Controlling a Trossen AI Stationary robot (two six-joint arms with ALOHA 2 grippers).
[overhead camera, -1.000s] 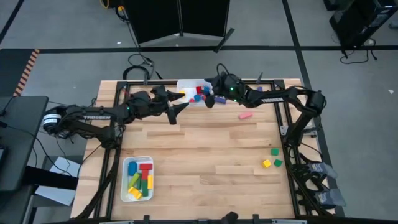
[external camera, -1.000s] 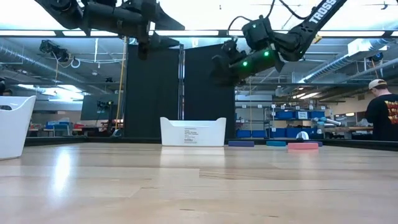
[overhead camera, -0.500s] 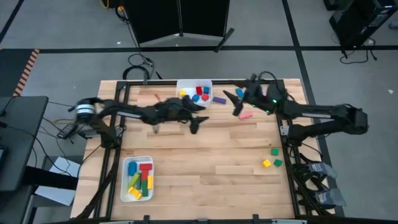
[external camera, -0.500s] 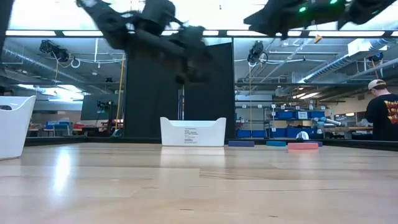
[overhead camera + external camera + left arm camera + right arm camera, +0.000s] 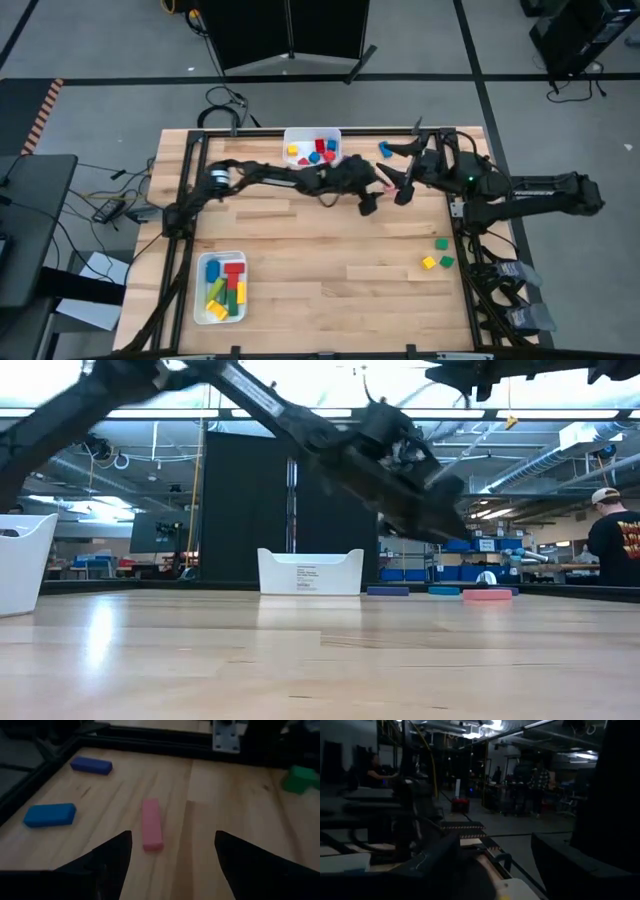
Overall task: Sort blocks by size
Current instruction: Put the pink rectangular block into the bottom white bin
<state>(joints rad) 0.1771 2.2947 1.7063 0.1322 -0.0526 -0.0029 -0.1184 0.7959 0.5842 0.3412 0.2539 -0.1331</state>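
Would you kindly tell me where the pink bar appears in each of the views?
High view: pink bar far right of the table, between both arms.
Low view: pink bar at right, far edge.
Left wrist view: pink bar central, ahead of the open fingers.
Right wrist view: not in it.
Shared landmark: blue bar nearby.

The left hand (image 5: 372,197) and right hand (image 5: 398,185) are crowding each other over the far right part of the counter (image 5: 330,240), hemming in the pink bar (image 5: 151,824) lying between them. Through the left hand's spread fingers, bare wood is lying around that bar, with two blue bars (image 5: 49,814) sitting well aside. The white tray (image 5: 312,146) is blocking the far edge; the counter's middle is lying open.
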